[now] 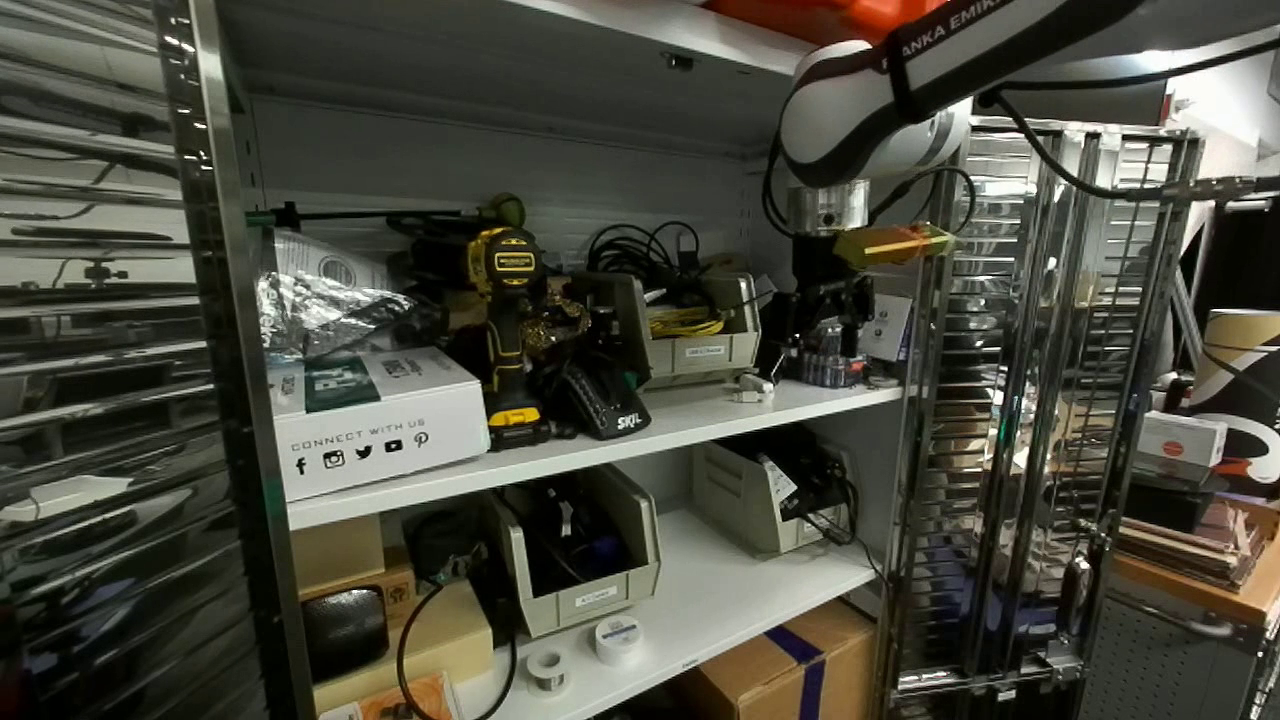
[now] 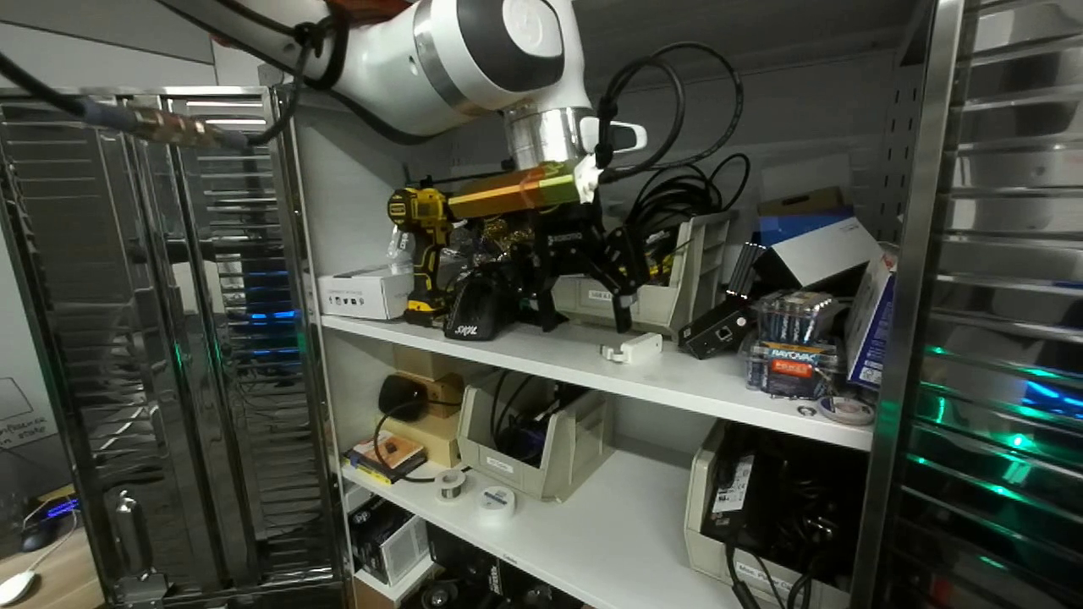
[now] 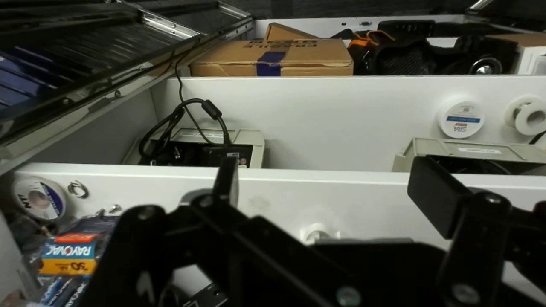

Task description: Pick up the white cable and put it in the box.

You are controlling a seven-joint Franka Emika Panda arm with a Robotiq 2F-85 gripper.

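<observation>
Before me, a black gripper (image 2: 587, 320), fingers spread apart, hangs by the upper shelf (image 2: 694, 374), where the white cable (image 2: 638, 348) lies near the front edge; a misaligned descent could knock it off.

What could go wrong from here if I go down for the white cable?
The white cable lies near the front edge of the shelf, so an off-centre nudge from the open jaws might push it over. In the wrist view it is partly blocked from sight, so alignment could be misjudged. Black cords loop up out of the bin behind the cable and may snag the jaws, if that bin is your box.
</observation>
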